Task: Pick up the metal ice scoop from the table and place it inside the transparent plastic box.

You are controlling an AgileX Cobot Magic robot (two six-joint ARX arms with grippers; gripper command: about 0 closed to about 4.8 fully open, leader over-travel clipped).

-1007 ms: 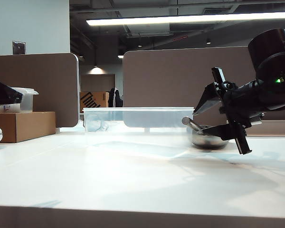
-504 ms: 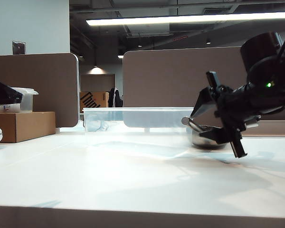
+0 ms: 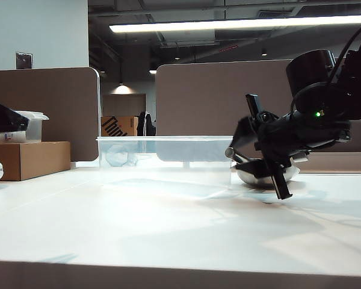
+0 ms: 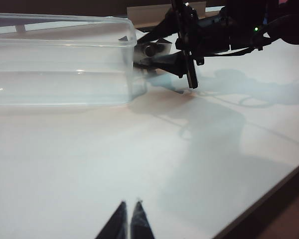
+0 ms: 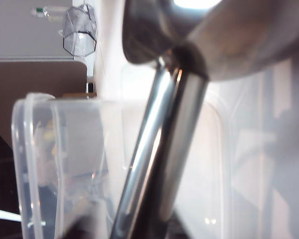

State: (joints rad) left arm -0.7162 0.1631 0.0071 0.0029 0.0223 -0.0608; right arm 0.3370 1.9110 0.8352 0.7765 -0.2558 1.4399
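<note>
Steel glints where the metal ice scoop [image 3: 262, 173] sits tilted on the table [image 3: 168, 223], just beside the transparent plastic box [image 3: 165, 150], with the right gripper [image 3: 266, 162] narrowed around its handle. Pinched together, the left gripper [image 4: 129, 221] hovers over bare tabletop, well apart.

On the wide white desk [image 3: 138, 229], the clear lidless plastic box [image 3: 162, 150] sits toward the back, and the shiny steel ice scoop [image 3: 259, 174] lies just right of it, handle toward the box. The right gripper [image 3: 262, 153] straddles the scoop's handle; a brown cardboard box [image 3: 27, 159] stands far left, and the left gripper [image 4: 129, 221] hangs low over the desk's left side.
</note>
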